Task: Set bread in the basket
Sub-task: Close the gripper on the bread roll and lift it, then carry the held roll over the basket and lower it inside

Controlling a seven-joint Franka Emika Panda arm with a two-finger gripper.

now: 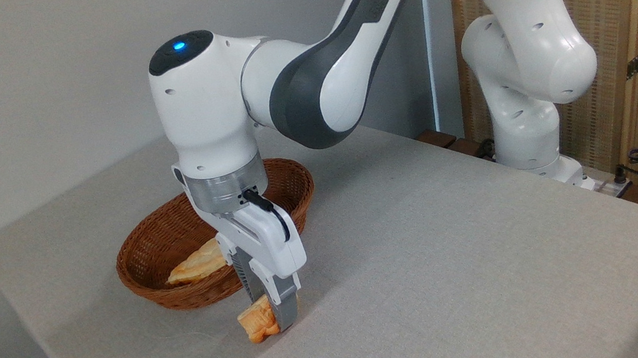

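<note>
Closing on the bread (258, 323) by its sides, the gripper (273, 318) is about to clamp something seemingly light and soft, at five o'clock from the basket (175, 224).

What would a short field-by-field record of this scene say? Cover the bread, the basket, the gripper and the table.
bread: small bun, between the closing fingers, in front of the basket, at or just above the table
basket: oval brown wicker, on the table, behind the bun
basket contents: one flat pale loaf
gripper: pointing down, closing on the bun
table: grey surface
task state: bun not yet in the basket
</note>
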